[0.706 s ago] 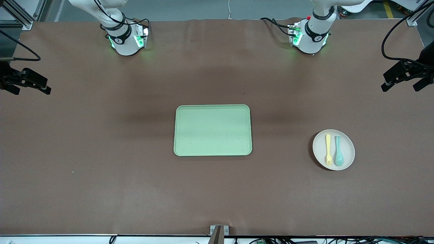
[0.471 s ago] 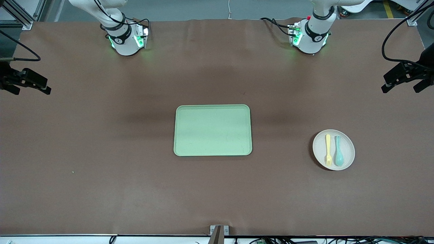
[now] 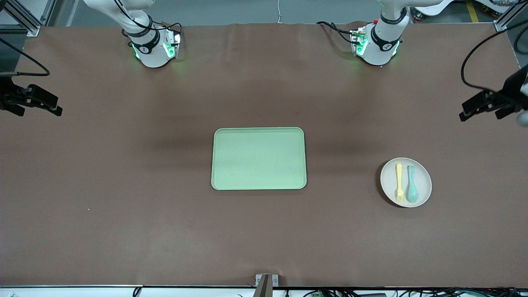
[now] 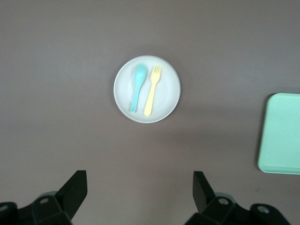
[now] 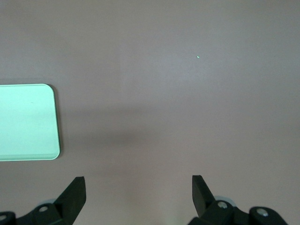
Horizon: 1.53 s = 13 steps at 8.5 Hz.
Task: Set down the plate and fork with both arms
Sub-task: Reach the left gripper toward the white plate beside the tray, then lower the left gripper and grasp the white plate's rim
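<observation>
On the brown surface (image 3: 123, 214), toward the left arm's end, lies the plate (image 3: 423, 178), round and pale beige-pink. It carries the fork (image 3: 399, 182), pastel yellow, and a teal-blue spoon (image 3: 412, 188) lying side by side, with the fork's tines and the spoon's bowl pointing toward the front camera. The spoon lies on the side toward the left arm's end of the surface.

A little farther from the front camera, in the middle of the surface, sits the rectangular light-green tray (image 3: 218, 159), well apart from the plate.

Farther still, the left pincer (image 3: 484, 108) hangs in the air over bare surface at the left arm's end. Its fingers (image 4: 75, 190) stand wide apart and hold nothing, and the left wrist view looks down on the plate with both utensils.

The right pincer (image 3: 40, 104) hangs over bare surface at the right arm's end. It is also spread wide and holds nothing, its fingers (image 5: 75, 193) framing brown surface with a corner of the tray in sight.
</observation>
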Tool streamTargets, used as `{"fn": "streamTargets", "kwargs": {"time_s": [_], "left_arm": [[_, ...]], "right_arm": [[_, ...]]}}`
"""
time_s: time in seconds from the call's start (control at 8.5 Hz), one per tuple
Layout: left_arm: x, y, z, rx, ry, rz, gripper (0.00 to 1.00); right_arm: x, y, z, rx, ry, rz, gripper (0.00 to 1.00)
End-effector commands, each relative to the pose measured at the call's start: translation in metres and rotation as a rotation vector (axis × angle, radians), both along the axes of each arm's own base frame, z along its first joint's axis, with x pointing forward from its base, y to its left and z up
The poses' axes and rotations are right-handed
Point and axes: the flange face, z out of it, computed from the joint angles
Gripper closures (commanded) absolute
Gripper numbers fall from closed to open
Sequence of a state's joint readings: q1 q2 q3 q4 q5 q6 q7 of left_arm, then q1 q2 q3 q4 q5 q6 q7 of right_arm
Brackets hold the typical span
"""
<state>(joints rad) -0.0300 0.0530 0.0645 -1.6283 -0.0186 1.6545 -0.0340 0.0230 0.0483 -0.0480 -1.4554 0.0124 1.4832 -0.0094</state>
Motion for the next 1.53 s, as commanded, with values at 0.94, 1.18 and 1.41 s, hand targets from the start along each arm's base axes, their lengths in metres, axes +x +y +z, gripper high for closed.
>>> {"fn": "streamTargets", "kwargs": {"time_s": [0.94, 1.18, 1.41], "left_arm": [[0.085, 0.134, -0.364, -0.27, 0.014, -0.154, 0.41], [0.086, 0.129, -0.38, -0.269, 0.011, -0.156, 0.5], [0.084, 0.13, -0.389, -0.273, 0.016, -0.184, 0.63]], "right_arm": [[0.003, -0.001, -0.011, -0.012, 0.007, -0.001, 0.0], [0.003, -0.001, -0.011, -0.012, 0.007, 0.001, 0.0], [0.002, -0.001, -0.01, -0.012, 0.006, 0.001, 0.0]]}}
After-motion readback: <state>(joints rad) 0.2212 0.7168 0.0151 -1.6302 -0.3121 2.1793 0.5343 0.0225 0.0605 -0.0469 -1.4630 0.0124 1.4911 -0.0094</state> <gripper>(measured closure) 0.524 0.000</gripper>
